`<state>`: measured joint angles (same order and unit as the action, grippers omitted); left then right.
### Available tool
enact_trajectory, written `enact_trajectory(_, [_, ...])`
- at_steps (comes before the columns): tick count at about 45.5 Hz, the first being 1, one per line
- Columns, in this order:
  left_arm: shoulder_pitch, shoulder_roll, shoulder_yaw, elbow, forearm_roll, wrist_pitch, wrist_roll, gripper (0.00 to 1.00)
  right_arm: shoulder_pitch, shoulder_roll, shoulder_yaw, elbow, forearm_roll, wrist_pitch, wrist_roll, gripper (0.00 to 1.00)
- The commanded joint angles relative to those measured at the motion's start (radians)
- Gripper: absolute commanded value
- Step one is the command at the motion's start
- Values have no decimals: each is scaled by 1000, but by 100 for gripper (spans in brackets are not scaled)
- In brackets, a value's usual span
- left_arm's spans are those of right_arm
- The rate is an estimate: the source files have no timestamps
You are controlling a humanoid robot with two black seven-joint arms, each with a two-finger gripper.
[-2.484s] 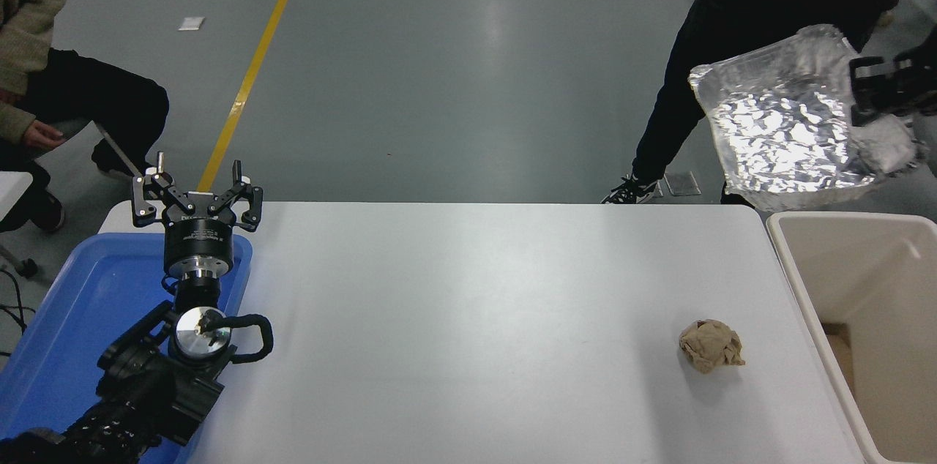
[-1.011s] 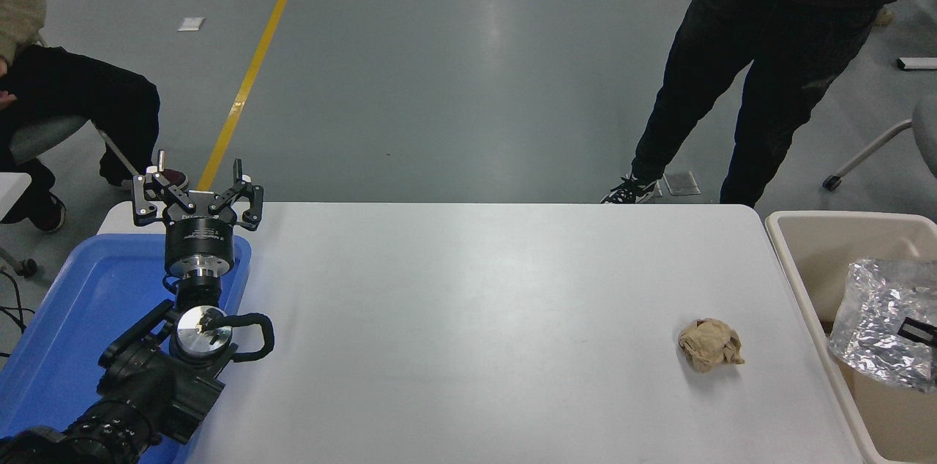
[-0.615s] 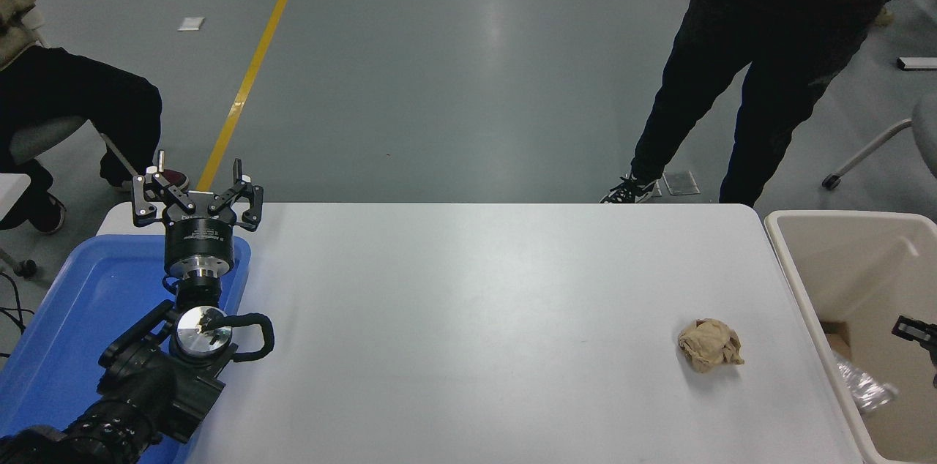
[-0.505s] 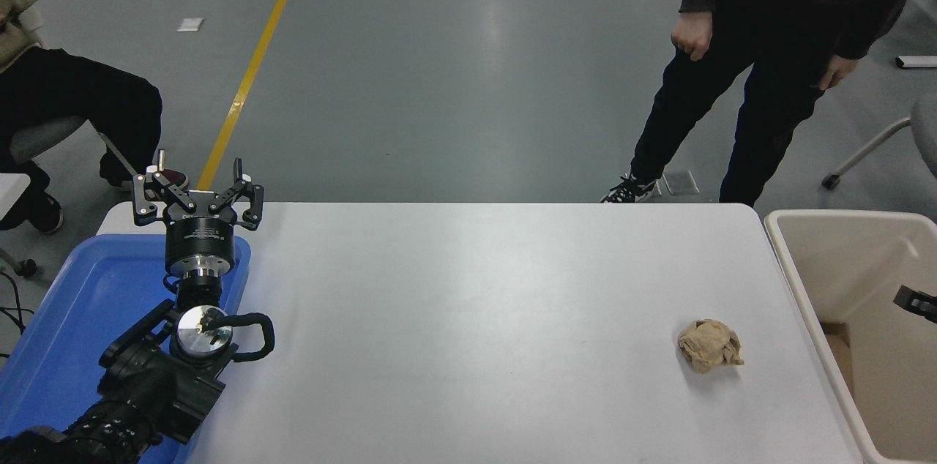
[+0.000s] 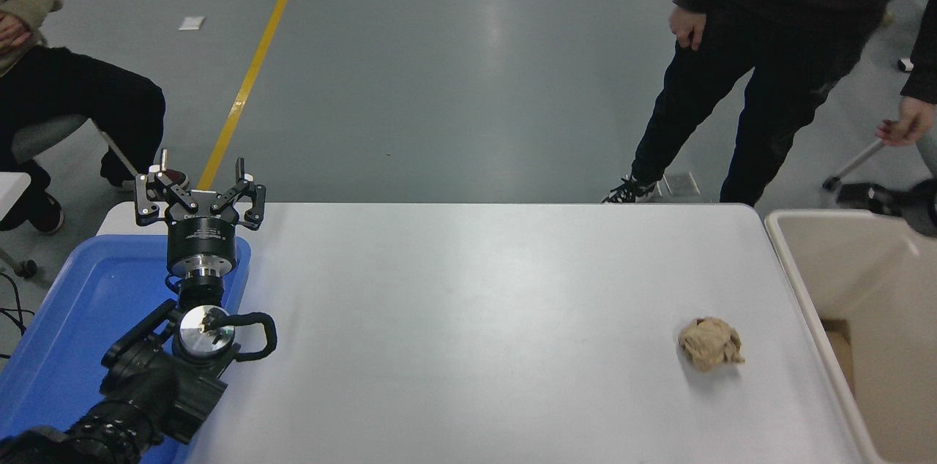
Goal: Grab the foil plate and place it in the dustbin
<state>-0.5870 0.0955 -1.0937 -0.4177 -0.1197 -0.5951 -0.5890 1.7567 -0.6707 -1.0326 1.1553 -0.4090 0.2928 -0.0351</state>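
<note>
The foil plate is out of view; none of it shows on the table or in the visible part of the dustbin. The dustbin is a large beige bin past the table's right edge, with only its left part in the picture. My right gripper shows as a blurred black shape at the right edge, over the bin's far rim. My left gripper is parked at the lower left over the blue tray, open and empty.
A crumpled tan paper ball lies on the white table near the bin. A blue tray sits at the table's left end. A person stands beyond the far right edge; another person sits at the far left.
The foil plate went from my right gripper, above the bin, down into the bin and out of sight. My right gripper then rose to the bin's far rim. The standing person shifted.
</note>
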Motion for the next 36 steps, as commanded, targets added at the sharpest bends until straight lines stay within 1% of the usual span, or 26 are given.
enact_trajectory(1, [1,1,0,0,0,0,0,99,259,164,-37,234,50,183,-5,100])
enact_trajectory(5, [1,1,0,0,0,0,0,99,319,239,-37,262,116,253,-3,100])
enact_trajectory(12, [1,1,0,0,0,0,0,99,420,370,-40,333,272,379,-3,100])
enact_trajectory(16, [3,4,0,0,-1,0,0,99,477,410,-46,379,354,442,-3,100])
enact_trajectory(24, [3,4,0,0,-1,0,0,99,546,428,-60,437,392,450,-3,100])
enact_trajectory(36, [4,4,0,0,-3,0,-2,99,572,424,-96,442,392,450,-3,100])
